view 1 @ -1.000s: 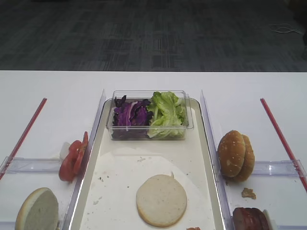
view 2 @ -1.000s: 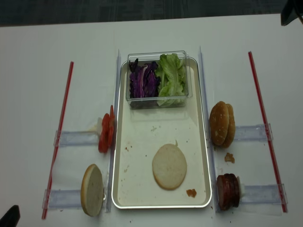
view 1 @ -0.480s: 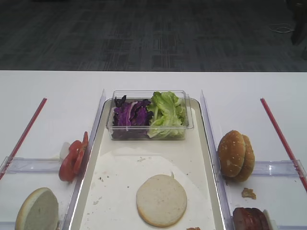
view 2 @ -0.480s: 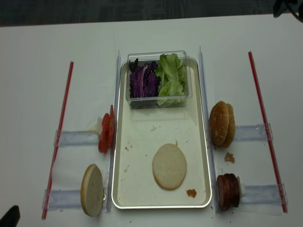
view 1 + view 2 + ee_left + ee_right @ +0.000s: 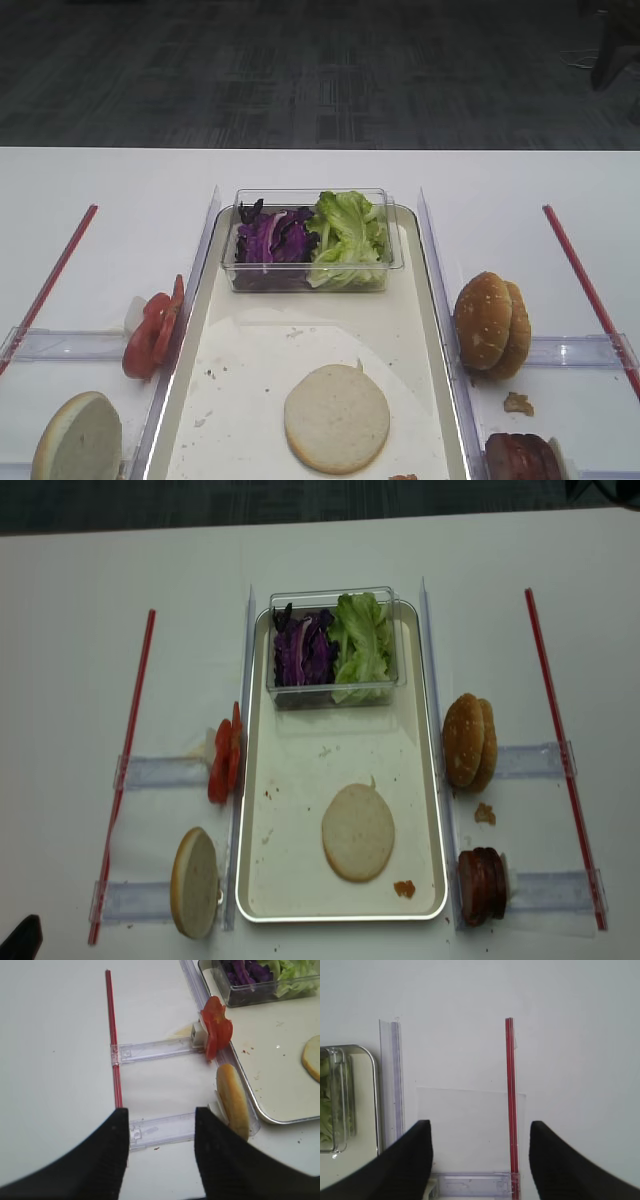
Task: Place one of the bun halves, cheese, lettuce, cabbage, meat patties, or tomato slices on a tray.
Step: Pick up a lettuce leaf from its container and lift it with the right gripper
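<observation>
Nothing on the bench (image 5: 120,190) has shifted; only the dark arm at the upper right of the overhead views has moved further left. Near edge: one flat bun half (image 5: 358,832) lies on the tray (image 5: 300,905). Meat patties (image 5: 481,885) and tomato slices (image 5: 224,760) wait beside it. Far end: lettuce (image 5: 362,640) and cabbage (image 5: 300,650) in the clear tub (image 5: 330,694). Right end effector (image 5: 480,1160) and left end effector (image 5: 160,1155) both stand apart, empty. Likely best: grab a patty by its edge, set it centred on the bun.

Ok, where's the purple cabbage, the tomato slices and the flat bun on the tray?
cabbage (image 5: 303,652), realsense high view, middle of the shreds
tomato slices (image 5: 224,764), realsense high view, red face
flat bun (image 5: 358,832), realsense high view, centre
</observation>
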### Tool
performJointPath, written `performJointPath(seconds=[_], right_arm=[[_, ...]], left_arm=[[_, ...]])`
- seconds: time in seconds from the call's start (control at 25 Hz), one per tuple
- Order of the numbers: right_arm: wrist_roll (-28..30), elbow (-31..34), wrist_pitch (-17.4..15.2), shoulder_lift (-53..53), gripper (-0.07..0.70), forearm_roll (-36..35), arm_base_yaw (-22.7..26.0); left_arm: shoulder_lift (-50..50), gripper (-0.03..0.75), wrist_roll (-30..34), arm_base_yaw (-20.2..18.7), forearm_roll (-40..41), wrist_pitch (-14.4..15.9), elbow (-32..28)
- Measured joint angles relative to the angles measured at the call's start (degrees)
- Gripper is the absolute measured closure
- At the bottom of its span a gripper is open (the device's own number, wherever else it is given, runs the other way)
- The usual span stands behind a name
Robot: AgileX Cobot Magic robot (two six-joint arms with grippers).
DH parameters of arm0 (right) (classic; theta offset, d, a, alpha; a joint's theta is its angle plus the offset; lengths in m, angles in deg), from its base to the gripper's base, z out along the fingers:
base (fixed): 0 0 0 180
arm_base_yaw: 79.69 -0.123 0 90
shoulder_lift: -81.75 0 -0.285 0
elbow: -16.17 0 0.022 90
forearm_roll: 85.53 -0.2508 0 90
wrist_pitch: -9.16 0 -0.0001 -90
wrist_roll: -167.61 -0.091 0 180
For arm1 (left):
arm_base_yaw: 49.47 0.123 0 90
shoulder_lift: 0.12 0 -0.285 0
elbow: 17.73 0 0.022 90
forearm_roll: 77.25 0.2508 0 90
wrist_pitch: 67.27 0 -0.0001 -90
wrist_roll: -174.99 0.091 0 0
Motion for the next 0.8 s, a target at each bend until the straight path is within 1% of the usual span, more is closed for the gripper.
performJointPath(seconds=[0.16, 0.32, 0.56, 0.8], right_arm=[[-0.11, -1.73, 0.00, 1.23, 0.183, 2.93, -2.17], [-1.34, -3.80, 0.00, 3.31, 0.183, 4.44, -7.40], [-3.92, -7.61, 0.00, 7.86, 0.183, 4.48, -15.25], [-5.76, -11.43, 0.00, 12.40, 0.183, 3.72, -21.78]], left_arm=[[0.00, 0.419, 0.00, 0.00, 0.00, 0.00, 0.00], [0.00, 0.420, 0.00, 0.00, 0.00, 0.00, 0.00], [0.00, 0.419, 0.00, 0.00, 0.00, 0.00, 0.00], [0.00, 0.419, 0.00, 0.00, 0.00, 0.00, 0.00]])
